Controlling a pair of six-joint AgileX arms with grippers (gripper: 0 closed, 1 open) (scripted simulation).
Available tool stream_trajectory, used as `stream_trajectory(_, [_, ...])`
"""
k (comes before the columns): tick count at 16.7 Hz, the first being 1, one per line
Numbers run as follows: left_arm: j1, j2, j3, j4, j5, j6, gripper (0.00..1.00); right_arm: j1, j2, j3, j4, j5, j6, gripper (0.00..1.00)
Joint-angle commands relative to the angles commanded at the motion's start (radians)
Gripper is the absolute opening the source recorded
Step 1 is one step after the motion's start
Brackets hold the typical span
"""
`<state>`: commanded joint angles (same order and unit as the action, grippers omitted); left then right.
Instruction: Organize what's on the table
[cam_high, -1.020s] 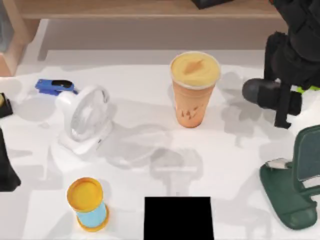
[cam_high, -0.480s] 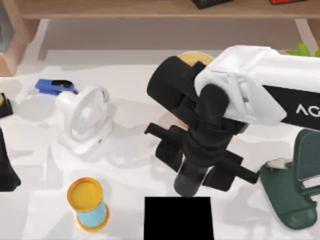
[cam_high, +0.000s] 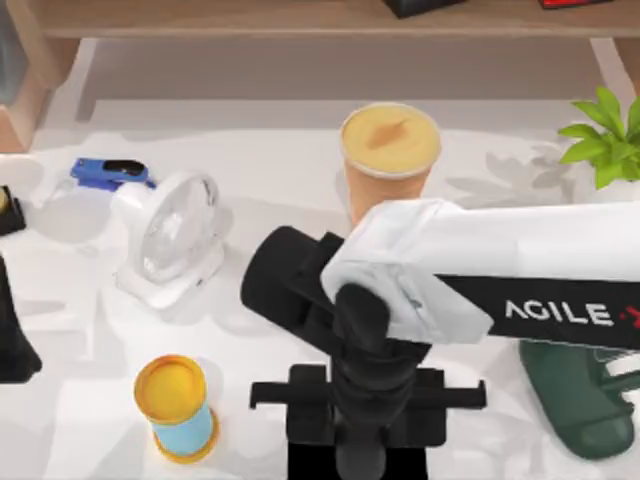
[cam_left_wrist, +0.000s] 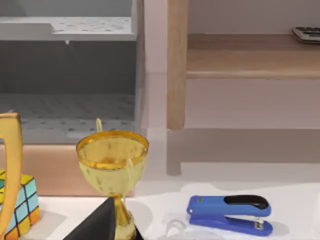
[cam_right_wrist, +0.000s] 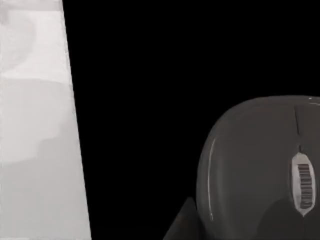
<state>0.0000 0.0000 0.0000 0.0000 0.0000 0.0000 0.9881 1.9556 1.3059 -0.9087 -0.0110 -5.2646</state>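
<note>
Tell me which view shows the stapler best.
Left wrist view: the blue stapler lies side-on and whole on the table, near the trophy. The top view shows it smaller, at the table's left, behind the fan.

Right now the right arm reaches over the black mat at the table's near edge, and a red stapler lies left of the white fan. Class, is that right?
Not quite. The stapler is blue, as the top view and left wrist view show. The rest holds: it lies left of the white fan, and the right arm reaches over the black mat on the table.

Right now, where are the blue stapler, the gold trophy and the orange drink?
Blue stapler (cam_left_wrist: 230, 215), left wrist view, its body.
Gold trophy (cam_left_wrist: 112, 162), left wrist view, its bowl.
Orange drink (cam_high: 390, 138), top view, its lid.
</note>
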Motion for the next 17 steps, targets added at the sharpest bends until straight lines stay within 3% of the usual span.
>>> stream_trajectory(15, [0.0, 0.0, 0.0, 0.0, 0.0, 0.0, 1.0, 0.001, 0.016, -0.02, 0.036, 0.0, 0.001, 0.0])
stream_trajectory(17, [0.0, 0.0, 0.0, 0.0, 0.0, 0.0, 1.0, 0.001, 0.016, -0.02, 0.036, 0.0, 0.001, 0.15])
